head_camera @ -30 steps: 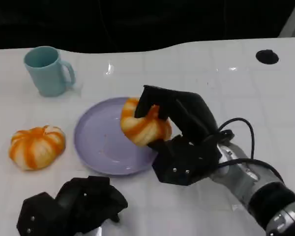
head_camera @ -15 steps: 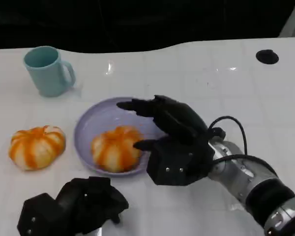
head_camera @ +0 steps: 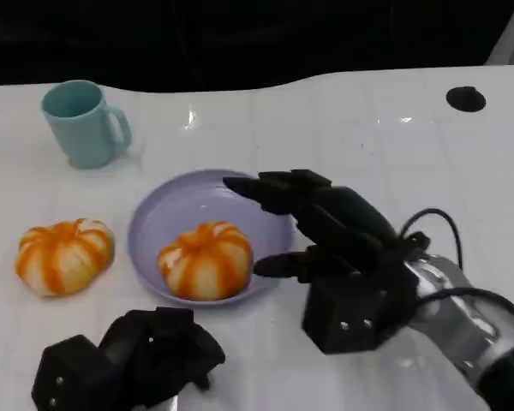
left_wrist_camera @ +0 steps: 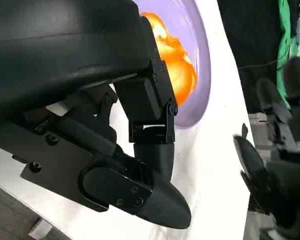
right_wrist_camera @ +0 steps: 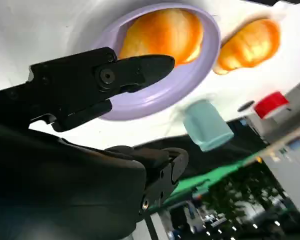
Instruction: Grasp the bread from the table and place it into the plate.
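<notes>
Head view: our right hand [head_camera: 325, 235] hangs released, fingers apart, over the plate's [head_camera: 163, 214] right rim, just beside the bread [head_camera: 206, 259] lying in it. Our left hand [head_camera: 128, 360] rests clenched nearby. Left sits another bread [head_camera: 64, 255]; behind, a mug [head_camera: 84, 122].

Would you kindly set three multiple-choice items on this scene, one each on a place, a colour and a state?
1. Where does one bread lie?
A. in the plate
B. inside the mug
C. on the right hand

2. What colour is the mug?
A. red
B. light blue
C. black

3. How is the right hand?
A. gripping bread
B. holding the mug
C. open, holding nothing

Answers: 1 A, the bread sits inside the purple rim; 2 B, the mug beyond the plate is pale blue; 3 C, its fingers are spread beside the bread.
</notes>
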Robot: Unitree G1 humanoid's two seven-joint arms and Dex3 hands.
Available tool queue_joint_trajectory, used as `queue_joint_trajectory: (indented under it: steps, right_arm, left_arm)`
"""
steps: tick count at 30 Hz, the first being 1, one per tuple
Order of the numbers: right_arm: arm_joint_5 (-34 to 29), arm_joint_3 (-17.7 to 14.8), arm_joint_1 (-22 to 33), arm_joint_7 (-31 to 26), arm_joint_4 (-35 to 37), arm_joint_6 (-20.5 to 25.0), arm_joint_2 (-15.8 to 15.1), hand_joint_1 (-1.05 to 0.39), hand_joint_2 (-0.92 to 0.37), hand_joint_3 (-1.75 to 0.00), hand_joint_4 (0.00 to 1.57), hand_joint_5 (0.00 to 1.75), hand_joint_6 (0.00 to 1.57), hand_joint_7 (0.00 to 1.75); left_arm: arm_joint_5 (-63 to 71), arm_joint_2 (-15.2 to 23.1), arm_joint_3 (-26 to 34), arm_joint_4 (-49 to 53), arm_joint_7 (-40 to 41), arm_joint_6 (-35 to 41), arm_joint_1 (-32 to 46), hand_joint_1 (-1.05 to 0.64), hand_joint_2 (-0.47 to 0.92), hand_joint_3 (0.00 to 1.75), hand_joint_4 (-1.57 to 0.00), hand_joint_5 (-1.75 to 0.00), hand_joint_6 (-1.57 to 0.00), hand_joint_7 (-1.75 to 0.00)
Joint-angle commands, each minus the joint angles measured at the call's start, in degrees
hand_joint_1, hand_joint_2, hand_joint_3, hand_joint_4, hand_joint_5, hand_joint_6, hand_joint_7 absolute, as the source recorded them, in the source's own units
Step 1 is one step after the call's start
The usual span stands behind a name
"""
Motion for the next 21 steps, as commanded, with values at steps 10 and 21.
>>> queue_joint_trajectory:
  steps: [10,21]
  right_arm:
    - [4.1,-9.5,17.1,-4.7,-15.9,-9.7,-8.8,-0.44,-0.92,-0.12,0.31,0.57,0.48,0.12]
    - [7.3,-15.5,24.2,-9.0,-10.1,-19.3,-10.9,-0.23,-0.9,-0.13,0.84,0.91,1.03,0.38]
  left_arm:
    - [-0.1,0.2,-0.2,-1.8,0.4,1.5,2.0,-1.04,0.84,0.0,-0.9,-1.51,-1.3,-0.75]
    - [0.3,0.2,-0.3,-2.4,0.6,1.9,1.8,-1.04,0.85,0.0,-0.89,-1.5,-1.3,-0.75]
